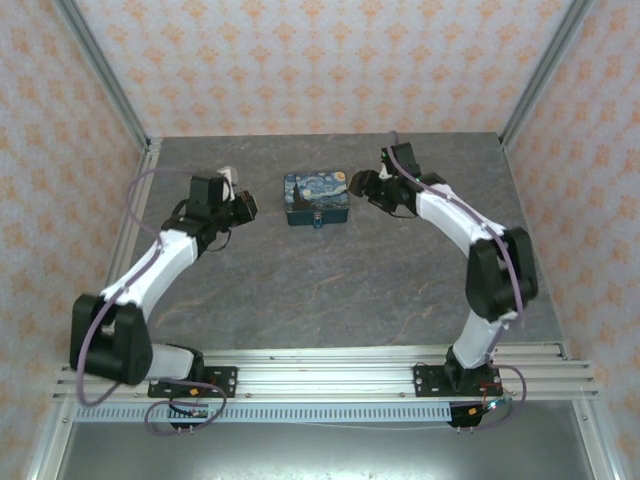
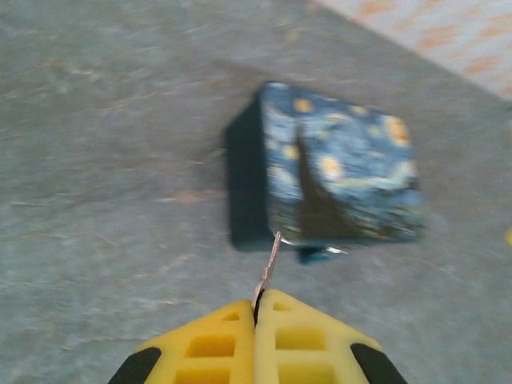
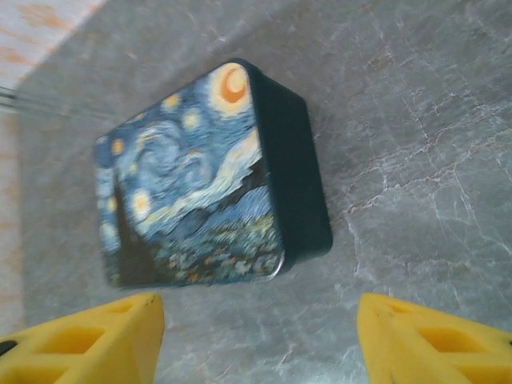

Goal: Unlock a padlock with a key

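My left gripper (image 2: 258,308) is shut on the thin pale golden key (image 2: 269,268), whose blade sticks out toward the starry-night tin (image 2: 336,168). The tiny teal-blue padlock (image 2: 320,254) hangs at the tin's near front edge, just right of the key tip and apart from it. From above, the padlock (image 1: 317,222) sits at the tin's (image 1: 315,198) front side, with the left gripper (image 1: 243,205) to the tin's left. My right gripper (image 3: 260,336) stands open, its yellow fingers (image 3: 88,340) wide apart near the tin's (image 3: 192,184) right side; from above this gripper (image 1: 362,186) is close beside the tin.
The grey marbled table (image 1: 330,290) stretches in front of the tin. Patterned walls with metal corner posts (image 1: 105,75) close in the back and sides. An aluminium rail (image 1: 330,375) carries both arm bases at the near edge.
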Robot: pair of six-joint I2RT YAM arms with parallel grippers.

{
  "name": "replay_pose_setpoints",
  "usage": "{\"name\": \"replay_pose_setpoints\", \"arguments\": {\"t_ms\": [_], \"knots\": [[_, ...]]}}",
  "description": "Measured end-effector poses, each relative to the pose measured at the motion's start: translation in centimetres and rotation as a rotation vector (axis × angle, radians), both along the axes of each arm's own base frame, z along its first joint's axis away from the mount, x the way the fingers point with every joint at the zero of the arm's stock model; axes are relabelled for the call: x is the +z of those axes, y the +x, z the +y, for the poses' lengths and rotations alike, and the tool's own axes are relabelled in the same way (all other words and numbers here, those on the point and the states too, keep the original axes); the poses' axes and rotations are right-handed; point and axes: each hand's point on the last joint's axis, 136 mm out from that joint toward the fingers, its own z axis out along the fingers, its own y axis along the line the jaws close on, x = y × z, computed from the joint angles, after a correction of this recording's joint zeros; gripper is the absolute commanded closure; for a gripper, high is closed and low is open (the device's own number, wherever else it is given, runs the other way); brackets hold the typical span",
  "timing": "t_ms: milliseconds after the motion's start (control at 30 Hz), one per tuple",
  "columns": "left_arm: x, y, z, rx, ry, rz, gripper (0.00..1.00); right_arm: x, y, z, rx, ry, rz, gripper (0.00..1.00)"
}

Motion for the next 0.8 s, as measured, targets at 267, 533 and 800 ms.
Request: {"name": "replay_pose_setpoints", "arguments": {"t_ms": [267,533,800], "knots": [[-6.5,6.6,0.2,0.006,0.079,0.168,1.0,-2.1,5.2,0.6,0.022,-0.056,0.027,0.32],[-11.5,10.1,-2.2,-0.039,0.084,0.249,1.0,-6.8,6.9,2.6,0.092,0.0,0.106,0.39],[-12.4,7.8,-6.1,-0.119,0.116,0.286,1.0,-6.5,5.2,2.2,0.088,0.032,0.071,0.54]]}}
